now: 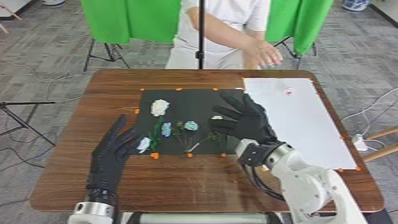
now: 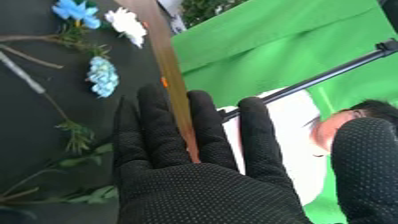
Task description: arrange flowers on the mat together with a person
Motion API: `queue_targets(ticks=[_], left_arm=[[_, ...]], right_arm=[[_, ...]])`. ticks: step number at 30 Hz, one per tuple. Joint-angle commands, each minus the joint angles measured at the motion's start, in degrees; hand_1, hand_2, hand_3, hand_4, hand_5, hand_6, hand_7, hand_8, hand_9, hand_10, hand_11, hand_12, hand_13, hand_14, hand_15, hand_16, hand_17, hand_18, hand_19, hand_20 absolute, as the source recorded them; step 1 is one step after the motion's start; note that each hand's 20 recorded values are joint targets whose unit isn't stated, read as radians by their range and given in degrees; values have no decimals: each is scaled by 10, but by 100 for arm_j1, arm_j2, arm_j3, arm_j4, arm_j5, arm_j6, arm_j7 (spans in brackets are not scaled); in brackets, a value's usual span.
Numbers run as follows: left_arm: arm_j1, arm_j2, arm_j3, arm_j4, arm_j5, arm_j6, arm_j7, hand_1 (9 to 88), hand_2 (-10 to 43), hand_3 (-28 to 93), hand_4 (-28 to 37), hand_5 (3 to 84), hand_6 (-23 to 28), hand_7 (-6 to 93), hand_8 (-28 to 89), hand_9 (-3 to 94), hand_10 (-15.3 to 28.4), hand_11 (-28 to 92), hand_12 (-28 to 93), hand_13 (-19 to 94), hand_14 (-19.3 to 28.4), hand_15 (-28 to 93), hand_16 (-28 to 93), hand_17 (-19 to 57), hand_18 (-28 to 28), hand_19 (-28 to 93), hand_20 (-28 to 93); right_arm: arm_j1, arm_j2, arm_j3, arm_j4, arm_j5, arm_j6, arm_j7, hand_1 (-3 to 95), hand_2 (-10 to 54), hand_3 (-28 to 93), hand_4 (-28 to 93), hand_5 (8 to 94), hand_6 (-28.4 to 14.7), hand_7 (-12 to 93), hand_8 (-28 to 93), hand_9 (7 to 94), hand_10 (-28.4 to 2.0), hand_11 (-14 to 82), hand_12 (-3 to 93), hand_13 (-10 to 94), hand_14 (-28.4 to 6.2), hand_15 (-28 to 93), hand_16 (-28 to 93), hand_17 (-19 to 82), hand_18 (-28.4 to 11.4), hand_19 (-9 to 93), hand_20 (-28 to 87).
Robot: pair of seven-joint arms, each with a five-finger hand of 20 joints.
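Your left hand (image 1: 107, 152): fingers half curled, beside the mat's (image 1: 197, 100) near left corner. White flower (image 1: 160, 107): lay by the far left corner, probably light, soft-petalled, best pinched below its head. Blue flower (image 1: 191, 125): lay mid-mat, its thin stem likely bendable. Your right hand (image 1: 250, 128): open, over the right edge.
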Motion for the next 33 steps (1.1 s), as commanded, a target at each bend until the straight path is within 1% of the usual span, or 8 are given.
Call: queue_targets(ticks=[1, 13, 15, 18, 20, 21, 24, 33], left_arm=[[136, -69, -137, 11, 47, -65, -106, 172, 135, 695, -283, 254, 40, 107, -99, 276, 170, 162, 112, 231, 225, 306, -26, -80, 183, 449, 102], [36, -11, -62, 49, 3, -88, -41, 172, 136, 697, -283, 257, 42, 105, -98, 286, 176, 178, 110, 236, 232, 344, -36, -74, 197, 499, 128], [51, -72, -124, 49, 41, -112, -105, 172, 136, 696, -283, 257, 42, 105, -98, 286, 177, 178, 109, 236, 233, 346, -38, -73, 197, 499, 127], [43, 27, -40, 47, -52, -49, 20, 172, 136, 696, -283, 258, 42, 105, -98, 287, 177, 177, 108, 236, 233, 348, -42, -73, 198, 499, 125], [68, 1, -75, 43, -31, -72, -16, 172, 136, 696, -283, 257, 42, 105, -98, 287, 178, 178, 108, 236, 233, 349, -42, -74, 197, 495, 123], [62, -68, -127, 58, 27, -116, -101, 172, 136, 697, -283, 257, 42, 105, -98, 287, 178, 178, 108, 236, 233, 349, -43, -75, 197, 494, 122], [56, -93, -133, 55, 44, -128, -137, 172, 136, 696, -283, 257, 42, 105, -98, 287, 178, 178, 108, 237, 233, 350, -44, -76, 197, 492, 120], [24, -59, -71, 54, -13, -78, -101, 172, 137, 696, -283, 257, 43, 105, -98, 289, 180, 180, 109, 236, 234, 351, -45, -77, 196, 491, 119]], right_arm=[[43, 31, 110, -48, -70, -1, -162, 11, 208, 746, -283, 269, 24, 104, -118, 352, -141, 31, 115, 322, -215, 78, 257, 38, -177, 323, 147], [166, 103, 92, 14, -90, -12, -210, 23, 194, 763, -283, 278, 30, 111, -123, 367, -147, 46, 113, 347, -214, 137, 230, 39, -180, 356, 145], [165, 105, 85, 18, -84, -3, -214, 24, 194, 762, -283, 278, 31, 112, -123, 368, -148, 47, 112, 347, -215, 143, 223, 39, -181, 359, 144], [176, 113, 77, 26, -91, -28, -205, 23, 194, 763, -283, 279, 32, 113, -124, 369, -148, 47, 112, 345, -214, 146, 214, 39, -180, 360, 142], [191, 107, 77, 36, -74, -48, -184, 23, 194, 763, -283, 279, 33, 114, -124, 370, -148, 47, 112, 345, -214, 148, 211, 39, -180, 360, 140], [192, 107, 80, 39, -70, -57, -184, 22, 194, 764, -283, 280, 33, 114, -124, 370, -148, 47, 111, 345, -214, 149, 209, 39, -180, 360, 140], [176, 103, 79, 33, -90, -55, -155, 24, 191, 764, -283, 280, 34, 114, -125, 370, -147, 47, 111, 344, -214, 151, 206, 39, -180, 361, 139], [145, 91, 78, 31, -93, -88, -104, 26, 190, 762, -283, 280, 34, 113, -125, 371, -148, 47, 111, 344, -215, 153, 202, 39, -180, 361, 137]])
